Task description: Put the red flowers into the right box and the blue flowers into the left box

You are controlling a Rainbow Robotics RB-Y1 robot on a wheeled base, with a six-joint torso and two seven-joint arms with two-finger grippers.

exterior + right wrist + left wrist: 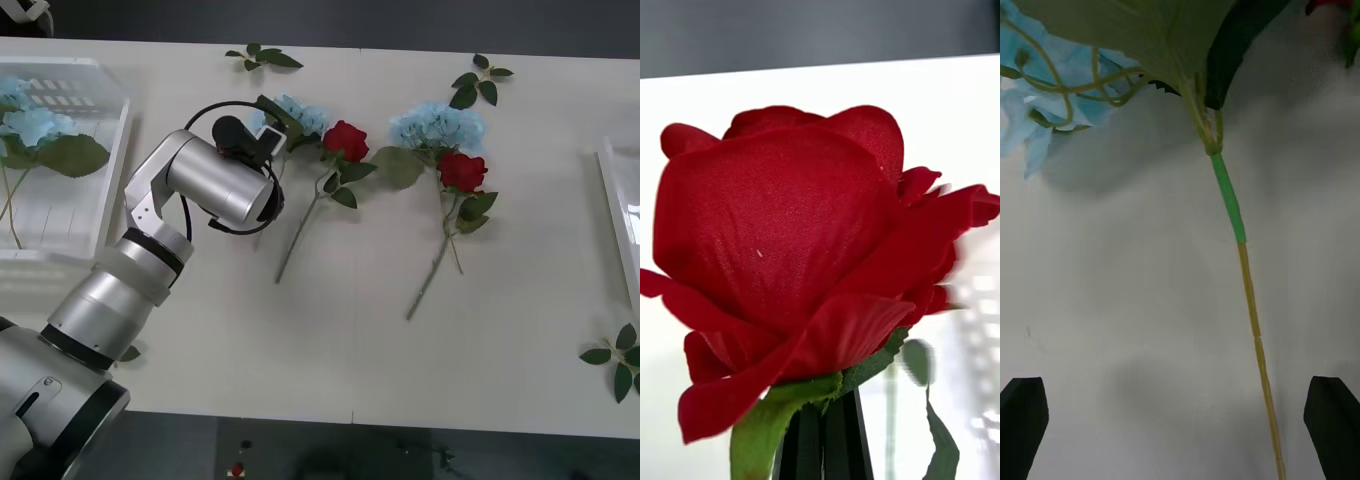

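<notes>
My matt black fingers (1022, 416) are flanking a smooth plastic stem (1251, 315), while woven cloth petals of a red rose (790, 247) are showing a fine weave.

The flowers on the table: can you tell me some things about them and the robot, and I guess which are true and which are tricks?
1. Two red roses lie on the table. True: one red rose near the middle and another red rose to its right.
2. The left box is empty. False: the left box already holds a blue flower.
3. The left gripper is squeezing a stem. False: its fingers are open, with a thin stem running between them, not pinched.
4. The right gripper holds a rose. True: black fingers are shut on the held red rose just under its head.
5. All blue flowers are packed away. False: a blue flower cluster lies on the table.
</notes>
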